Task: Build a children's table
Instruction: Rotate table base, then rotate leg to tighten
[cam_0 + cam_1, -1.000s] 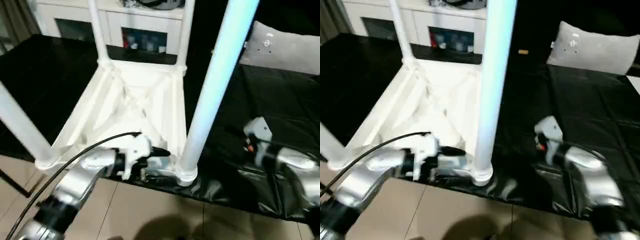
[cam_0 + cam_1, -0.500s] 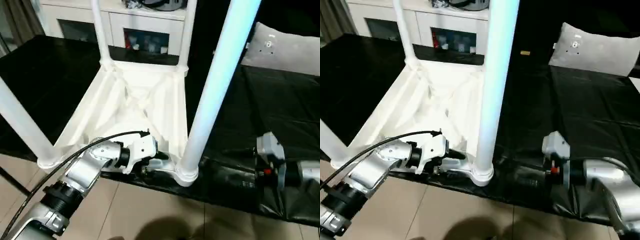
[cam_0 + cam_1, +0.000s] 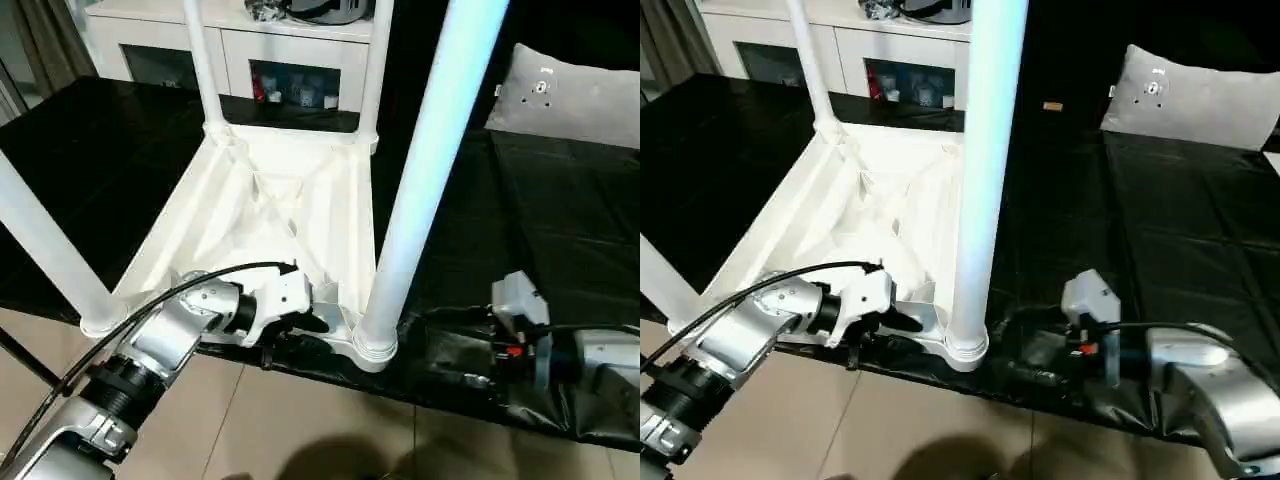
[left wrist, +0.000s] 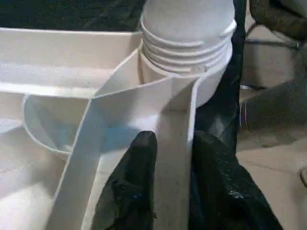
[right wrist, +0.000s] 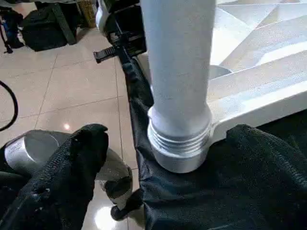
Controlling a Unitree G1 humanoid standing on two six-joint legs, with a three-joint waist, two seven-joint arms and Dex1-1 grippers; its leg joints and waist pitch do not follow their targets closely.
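Four white legs stand up out of the children's table, which lies upside down on a black-covered surface, its X-ribbed underside facing the ceiling and its top flat against the sheet. Each leg's long axis runs close to vertical, the narrow ends pointing upward out of the picture — the near right leg rises from its round corner socket at the edge nearest the robot, and its threaded collar shows seated in that socket in the wrist views. The near left leg leans slightly outward, and the two far legs stand at the back corners, in front of a white cabinet with glass doors. The left gripper has its two black fingers closed on the thin upright rim wall of the tabletop, one finger inside and one outside, just beside the near right socket. The right gripper hangs wide open, holding nothing, its fingers standing a short way to the right of the base of that same leg without touching it — low over the crumpled black sheet at the table's edge. A grey pillow lies on the far right of the covered surface, well apart from the table. Beige floor tiles show below the edge.
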